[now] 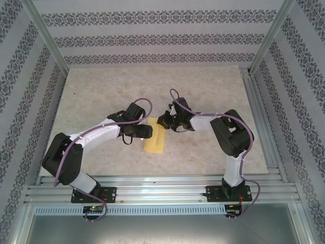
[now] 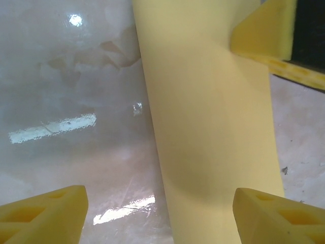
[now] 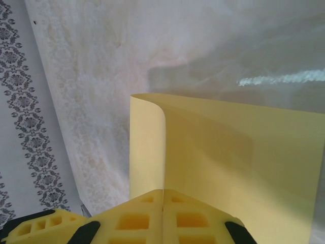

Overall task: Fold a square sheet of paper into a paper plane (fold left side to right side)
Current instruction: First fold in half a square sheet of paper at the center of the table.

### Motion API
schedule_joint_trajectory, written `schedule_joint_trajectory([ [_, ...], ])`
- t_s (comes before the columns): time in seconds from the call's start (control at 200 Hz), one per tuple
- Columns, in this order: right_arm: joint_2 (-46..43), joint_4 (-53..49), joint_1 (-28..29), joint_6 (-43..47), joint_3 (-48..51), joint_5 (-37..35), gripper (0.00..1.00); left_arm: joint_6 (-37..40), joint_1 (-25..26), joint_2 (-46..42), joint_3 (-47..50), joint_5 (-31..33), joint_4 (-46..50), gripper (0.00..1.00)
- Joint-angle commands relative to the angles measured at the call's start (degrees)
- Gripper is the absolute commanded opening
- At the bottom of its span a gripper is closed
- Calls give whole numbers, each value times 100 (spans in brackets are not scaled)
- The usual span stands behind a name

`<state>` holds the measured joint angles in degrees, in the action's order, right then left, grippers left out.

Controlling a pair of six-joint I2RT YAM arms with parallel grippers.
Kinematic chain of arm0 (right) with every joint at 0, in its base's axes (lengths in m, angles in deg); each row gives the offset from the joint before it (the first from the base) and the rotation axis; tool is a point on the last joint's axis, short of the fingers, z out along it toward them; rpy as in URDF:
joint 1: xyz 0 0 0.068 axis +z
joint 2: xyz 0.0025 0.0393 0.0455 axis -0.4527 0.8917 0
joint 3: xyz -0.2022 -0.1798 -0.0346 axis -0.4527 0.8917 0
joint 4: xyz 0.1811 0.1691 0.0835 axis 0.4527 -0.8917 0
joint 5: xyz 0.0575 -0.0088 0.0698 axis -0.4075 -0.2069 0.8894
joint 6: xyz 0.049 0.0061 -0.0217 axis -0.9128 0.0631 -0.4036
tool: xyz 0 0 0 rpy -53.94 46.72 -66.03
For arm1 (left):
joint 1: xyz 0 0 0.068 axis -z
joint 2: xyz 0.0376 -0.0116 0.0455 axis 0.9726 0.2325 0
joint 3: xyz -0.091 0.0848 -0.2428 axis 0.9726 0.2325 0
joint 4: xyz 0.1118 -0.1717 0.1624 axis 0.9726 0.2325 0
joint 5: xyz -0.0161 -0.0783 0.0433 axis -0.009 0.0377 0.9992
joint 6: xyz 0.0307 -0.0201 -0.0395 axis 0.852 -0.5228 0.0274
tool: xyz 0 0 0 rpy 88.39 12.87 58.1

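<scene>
There is one square sheet of paper (image 2: pixel 208 127), folded over on the table (image 1: pixel 101 91). It runs forward from between the two spread fingers of the left gripper (image 2: pixel 160 195), which stands open and holds nothing. Opposite it, the right gripper (image 3: pixel 162 197) is pinched shut on the sheet's raised, curled edge.

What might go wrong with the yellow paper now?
The square sheet of paper is bent in a round curl, not a sharp crease, so it may spring open. The left gripper stands open over it, so only the shut right gripper pinches it; a tug could slide it crooked.
</scene>
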<state>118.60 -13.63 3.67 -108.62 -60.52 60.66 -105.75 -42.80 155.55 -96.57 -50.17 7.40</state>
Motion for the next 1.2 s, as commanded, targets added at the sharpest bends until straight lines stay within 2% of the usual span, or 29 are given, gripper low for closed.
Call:
schedule_joint_trajectory([
  [0.0, -68, -81, -74, 433, -2, 21, 0, -178, -27, 146, 57, -76, -318, 78],
  [0.375, -17, -385, -88, 688, -59, -76, 0, -205, -10, 630, 160, -142, -540, 81],
  [0.764, -15, -719, -172, 953, -200, -227, 0, -126, 111, 662, 120, -243, -528, 87],
  [1.194, -16, -1034, -186, 1190, -287, -331, 0, -93, 254, 870, 18, -88, -384, 88],
])
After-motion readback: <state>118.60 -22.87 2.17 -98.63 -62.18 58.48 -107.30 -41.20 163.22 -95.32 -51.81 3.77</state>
